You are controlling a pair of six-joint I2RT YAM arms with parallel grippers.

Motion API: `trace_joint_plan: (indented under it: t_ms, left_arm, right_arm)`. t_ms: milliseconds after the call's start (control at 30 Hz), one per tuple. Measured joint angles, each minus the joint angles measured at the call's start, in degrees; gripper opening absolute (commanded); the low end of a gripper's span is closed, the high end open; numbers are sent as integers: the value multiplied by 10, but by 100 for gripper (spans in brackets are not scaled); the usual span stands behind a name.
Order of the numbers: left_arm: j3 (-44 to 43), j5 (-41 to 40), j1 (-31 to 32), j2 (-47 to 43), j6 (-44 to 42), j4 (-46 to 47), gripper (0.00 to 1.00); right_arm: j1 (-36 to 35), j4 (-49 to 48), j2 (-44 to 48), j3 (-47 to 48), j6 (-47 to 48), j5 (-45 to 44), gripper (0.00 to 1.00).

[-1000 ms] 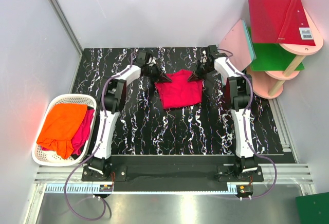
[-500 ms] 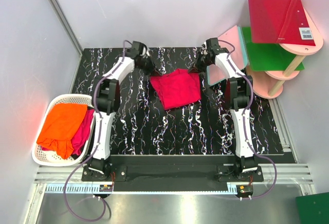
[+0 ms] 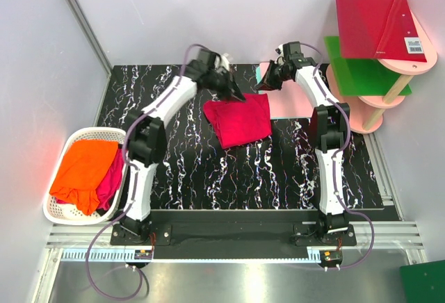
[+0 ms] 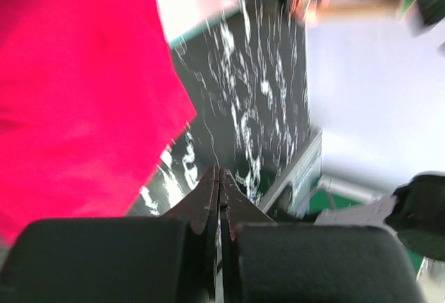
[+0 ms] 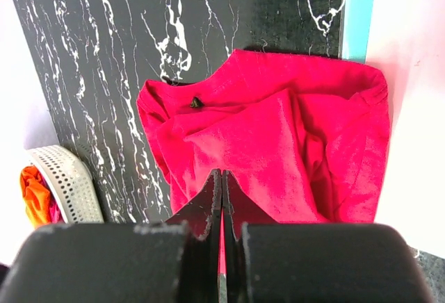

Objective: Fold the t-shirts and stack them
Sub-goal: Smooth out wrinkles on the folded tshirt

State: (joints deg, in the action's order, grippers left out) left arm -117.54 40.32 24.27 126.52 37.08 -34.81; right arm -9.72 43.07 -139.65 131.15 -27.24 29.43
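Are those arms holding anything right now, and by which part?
Nothing is held. The left gripper and right gripper both have fingers closed on nothing; the crimson t-shirt lies free on the table.

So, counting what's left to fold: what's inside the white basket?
In the basket an orange shirt lies on top, with pinkish-red cloth showing beneath it on the side nearer the table. Whether that is one shirt or more is hidden.

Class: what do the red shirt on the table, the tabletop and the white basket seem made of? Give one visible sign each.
Red shirt: soft matte cloth, it creases and folds.
Tabletop: black, white-veined, marble-look, perhaps printed.
White basket: likely rigid plastic, perforated walls.
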Motion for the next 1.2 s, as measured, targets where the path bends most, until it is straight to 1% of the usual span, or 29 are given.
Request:
trace_joint_plan:
  t_ms: [167, 233, 400, 600, 667, 733, 833, 900, 1000, 1067, 1200]
  left_arm:
    - [-9, 10, 54, 66, -35, -54, 0]
    - [-9, -9, 60, 94, -52, -85, 0]
    - [-25, -107, 54, 141, -81, -159, 0]
    - [-127, -218, 50, 177, -96, -238, 0]
    - [-133, -251, 49, 180, -101, -256, 0]
    - [-129, -263, 47, 178, -100, -268, 0]
    - [-83, -271, 36, 153, -93, -266, 0]
    - [-35, -267, 17, 128, -81, -258, 0]
    - [36, -261, -28, 89, -65, -248, 0]
    - [68, -261, -61, 72, -57, -248, 0]
    - [102, -260, -108, 51, -53, -243, 0]
  right_arm:
    - [0, 1, 3, 0, 0, 1, 0]
    - [0, 1, 5, 0, 0, 1, 0]
    - [0, 1, 27, -17, 0, 0, 0]
    - [0, 0, 70, -57, 5, -1, 0]
    - [0, 0, 83, -72, 7, -1, 0]
    - [0, 0, 90, -83, 8, -1, 0]
    - [0, 0, 95, -97, 10, -1, 0]
    - [0, 0, 95, -107, 11, -1, 0]
    - [0, 1, 95, -118, 12, -1, 0]
    - [0, 1, 95, -123, 14, 0, 0]
    - [0, 0, 96, -131, 15, 0, 0]
